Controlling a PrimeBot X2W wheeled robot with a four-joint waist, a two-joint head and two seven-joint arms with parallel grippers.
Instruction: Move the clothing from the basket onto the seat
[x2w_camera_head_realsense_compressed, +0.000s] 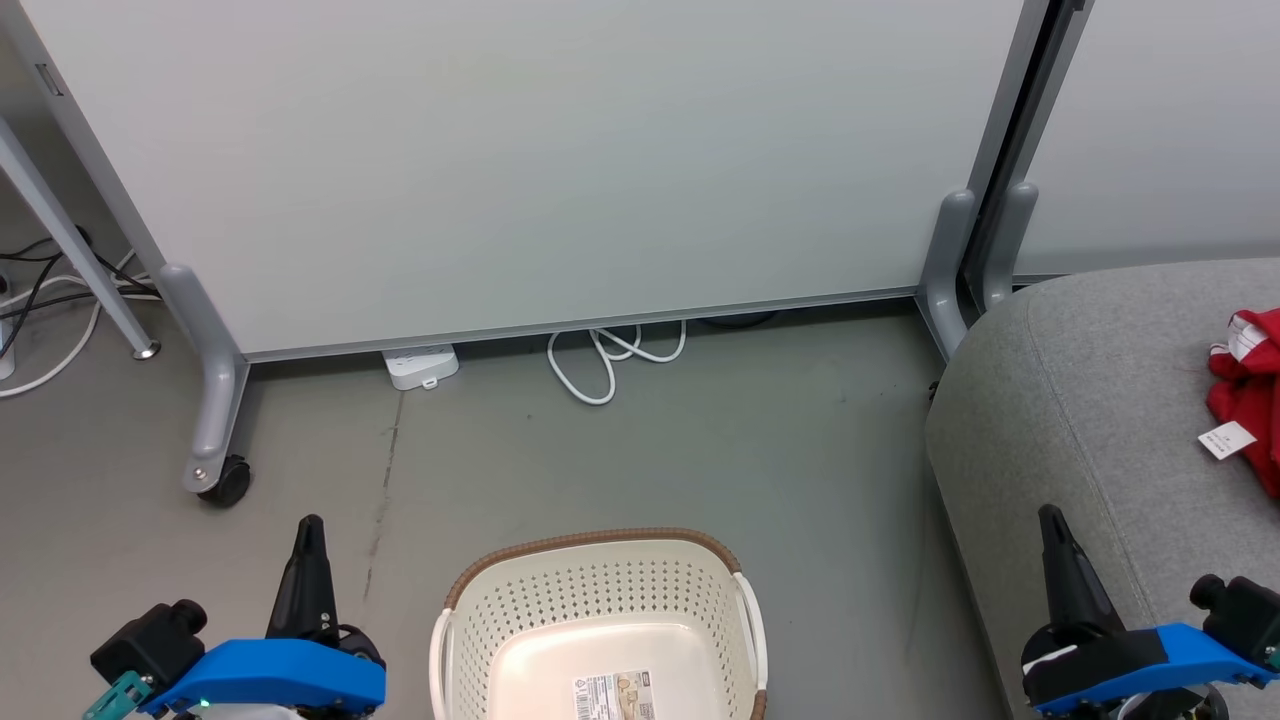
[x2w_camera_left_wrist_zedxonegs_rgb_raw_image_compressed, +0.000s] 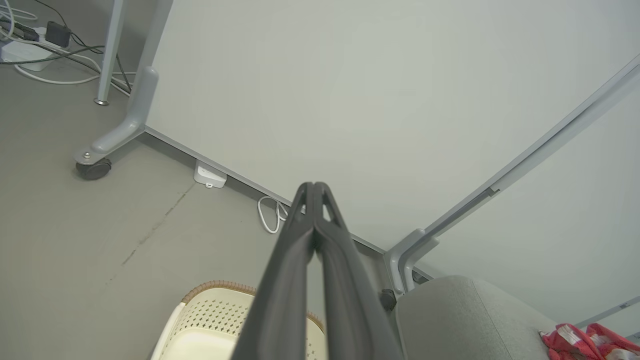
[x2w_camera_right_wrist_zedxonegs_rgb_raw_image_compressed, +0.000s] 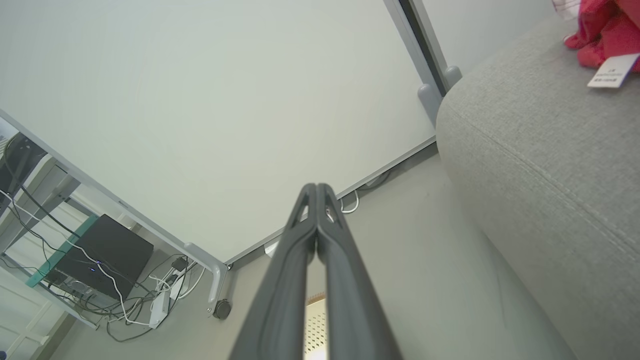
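Item one, grippers: we are holding our left gripper above the floor just left of the basket, and our right gripper just beside the curved side of the seat. Both pairs of long dark fingers are pressing together along their length, gripping nothing.

Item two, basket: we are looking down into a cream-white oval plastic tub with perforated walls, a brown woven-look rim and white handles. It is standing on the floor between our grippers. Its smooth base is showing a printed sticker.

Item three, seat: grey woven upholstery with a rounded corner and a stitched seam following its edge. It is standing right of the basket, with a strip of bare floor lying between them.

Item four, clothing: crumpled bright red fabric is lying on the seat top, well in from the rounded corner. A white tag is resting on the grey cloth beside it.

Item five, surroundings: smooth grey floor is stretching open from the basket to a pale partition panel on grey feet, one with a black caster. A white power strip and a looped white cable are lying along the panel's bottom edge.
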